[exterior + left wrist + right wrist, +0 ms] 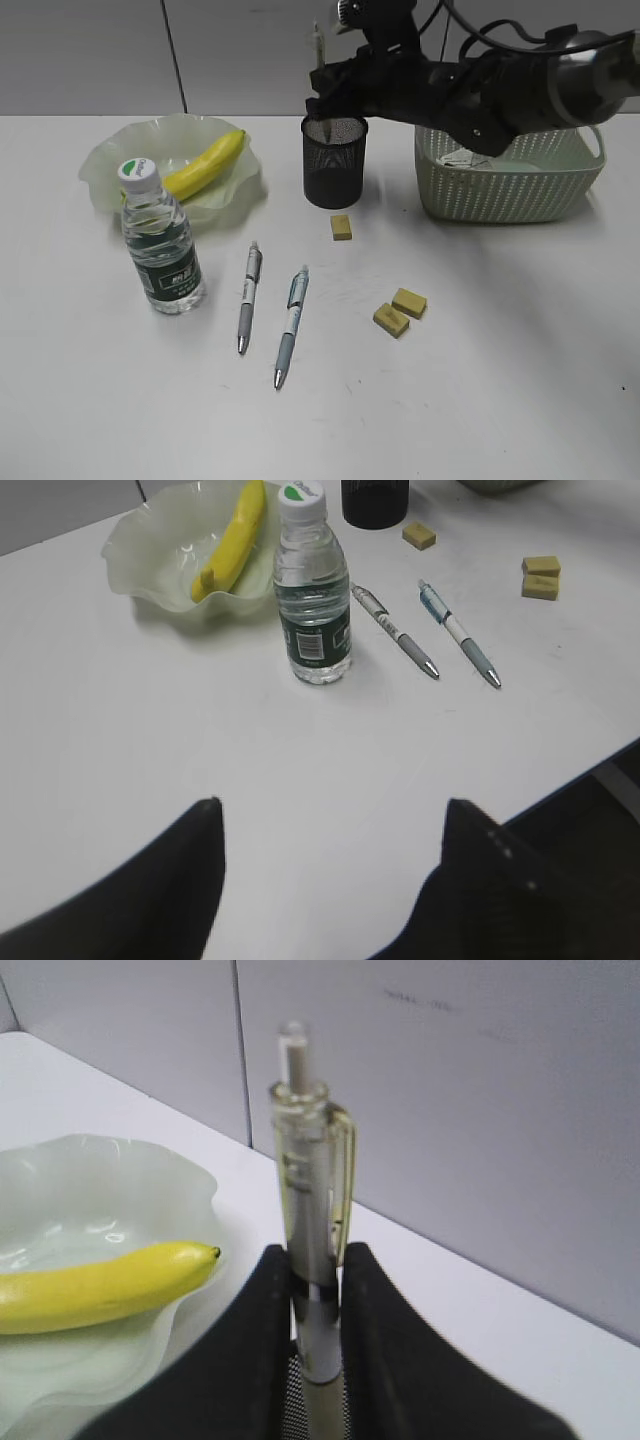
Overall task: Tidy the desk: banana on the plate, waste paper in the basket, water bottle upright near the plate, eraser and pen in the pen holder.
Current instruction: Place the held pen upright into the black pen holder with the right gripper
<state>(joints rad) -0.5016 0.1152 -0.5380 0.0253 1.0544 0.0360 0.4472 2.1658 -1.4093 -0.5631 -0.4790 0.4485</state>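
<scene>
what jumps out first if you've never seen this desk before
The right gripper is shut on a clear pen, holding it upright over the black mesh pen holder at the back of the desk. To the left, a banana lies in the ruffled green plate with a water bottle standing in front. Two more pens and three erasers lie loose.

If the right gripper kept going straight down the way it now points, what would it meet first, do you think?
Most likely the pen holder: the right gripper holds a pen upright right above its mesh mouth, so the pen's lower end should enter the cup first, though exact depth is unclear.
</scene>
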